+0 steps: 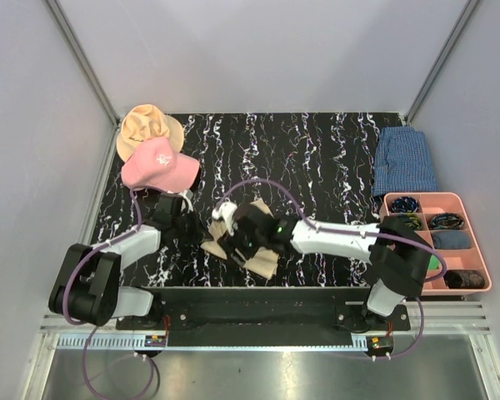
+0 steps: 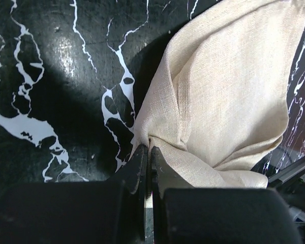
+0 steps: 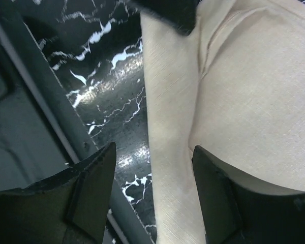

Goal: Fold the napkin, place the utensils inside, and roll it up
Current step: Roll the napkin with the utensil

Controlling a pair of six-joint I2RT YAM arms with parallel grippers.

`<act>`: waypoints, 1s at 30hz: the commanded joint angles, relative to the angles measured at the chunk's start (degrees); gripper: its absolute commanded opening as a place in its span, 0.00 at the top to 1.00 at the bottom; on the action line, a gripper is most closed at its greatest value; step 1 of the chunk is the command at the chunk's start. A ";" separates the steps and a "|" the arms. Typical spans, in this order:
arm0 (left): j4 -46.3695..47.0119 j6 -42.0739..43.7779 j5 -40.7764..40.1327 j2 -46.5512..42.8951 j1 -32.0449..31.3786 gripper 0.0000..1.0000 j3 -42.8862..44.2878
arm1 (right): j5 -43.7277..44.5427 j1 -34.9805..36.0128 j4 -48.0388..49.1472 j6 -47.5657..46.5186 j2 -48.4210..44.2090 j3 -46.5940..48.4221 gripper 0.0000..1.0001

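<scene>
Near the front edge of the tabletop (image 1: 317,158), between the two arms, the napkin (image 1: 264,263) is seen lying in a loose, creased heap rather than as a neat flat fold. Soft ridges and an overlapped layer can be made out in the left wrist view (image 2: 229,91), so folding is judged to be under way but unfinished. No utensils can be made out in any view, so nothing is judged to have been placed inside the cloth, and rolling has not begun. Most of the task is therefore judged to remain.

The left arm (image 1: 137,243) is reached forward and inward, held low, with its jaws pressed together on a gathered edge of the napkin just above the marbled surface. The right arm (image 1: 333,236) is stretched leftward across the front of the tabletop, its wrist held over the cloth. Its jaws are spread wide, with a band of napkin (image 3: 254,101) running between them but not seen to be clamped.
</scene>
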 commanded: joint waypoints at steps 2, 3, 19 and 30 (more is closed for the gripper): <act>-1.85 1.69 1.88 3.92 0.52 1.00 3.36 | 22.62 7.33 10.48 -4.88 -1.95 -4.84 0.30; -1.76 1.78 2.14 4.79 0.53 1.00 3.54 | 23.06 8.21 11.27 -4.88 -1.60 -4.93 0.30; -1.76 2.13 2.93 7.17 0.70 1.00 5.12 | 27.18 12.18 9.97 -9.90 9.21 -2.57 0.34; -0.79 2.13 4.25 6.56 0.70 1.00 5.65 | 21.33 10.68 0.39 -3.85 14.84 0.52 0.60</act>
